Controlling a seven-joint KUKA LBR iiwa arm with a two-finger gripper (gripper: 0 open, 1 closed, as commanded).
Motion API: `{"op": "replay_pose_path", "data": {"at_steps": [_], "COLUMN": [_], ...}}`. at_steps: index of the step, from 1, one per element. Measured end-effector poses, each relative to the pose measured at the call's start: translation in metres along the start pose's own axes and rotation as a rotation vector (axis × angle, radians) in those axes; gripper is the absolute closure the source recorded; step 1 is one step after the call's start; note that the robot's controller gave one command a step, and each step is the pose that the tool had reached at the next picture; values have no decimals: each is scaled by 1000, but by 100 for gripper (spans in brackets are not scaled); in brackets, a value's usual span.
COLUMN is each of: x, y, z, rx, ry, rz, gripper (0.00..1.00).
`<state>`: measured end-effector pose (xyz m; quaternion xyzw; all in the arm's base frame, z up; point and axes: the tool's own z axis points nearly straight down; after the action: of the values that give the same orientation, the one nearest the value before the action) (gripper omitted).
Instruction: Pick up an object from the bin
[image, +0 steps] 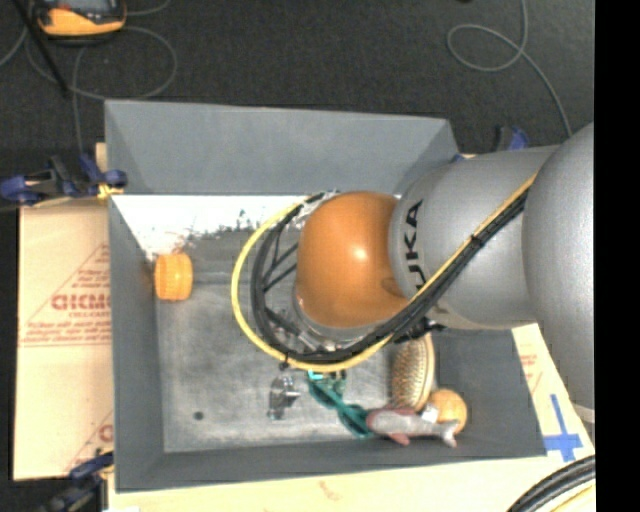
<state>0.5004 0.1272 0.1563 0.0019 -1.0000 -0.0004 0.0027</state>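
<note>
Closest to me, along the near wall of the bin (280, 160), a small heap lies toward the right: a pinkish-grey soft-looking thing (405, 427) stretched left to right, a yellow-orange ball (448, 407) touching its right end, and just beyond them a golden oval brush-like piece (410, 372) half tucked under the arm. A teal strip (335, 405) runs out of that heap, its long axis slanting from near-right to far-left, and its far end comes up just beside the gripper (283, 396). The gripper hangs low over bare grey floor, left of the heap and a little back from the near wall; whether it is apart or together I cannot tell from here, and I see nothing held in it. To my eye the teal strip is the likeliest pick, since it lies immediately to the gripper's right, so a small shift rightward would bring it over the strip; the crowding of the pinkish thing against the strip's near end could spoil a clean grab. Above the gripper the wrist's orange cover (345, 260) and its looped cables (240, 300) hide the middle of the floor. Farther off, well apart at the far left, an orange cylinder (173, 277) sits alone beside the left wall
</note>
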Motion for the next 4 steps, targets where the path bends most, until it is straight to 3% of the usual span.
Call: {"op": "replay_pose_path", "data": {"at_steps": [1, 2, 3, 4], "x": [-2, -10, -12, -4], "y": [0, -51, -75, -103], "z": [-3, -29, 7, -17], "rx": [-1, 1, 0, 1], "ry": [-7, -6, -18, 3], "rz": [3, -59, -34, -200], "gripper": [0, 0, 0, 0]}}
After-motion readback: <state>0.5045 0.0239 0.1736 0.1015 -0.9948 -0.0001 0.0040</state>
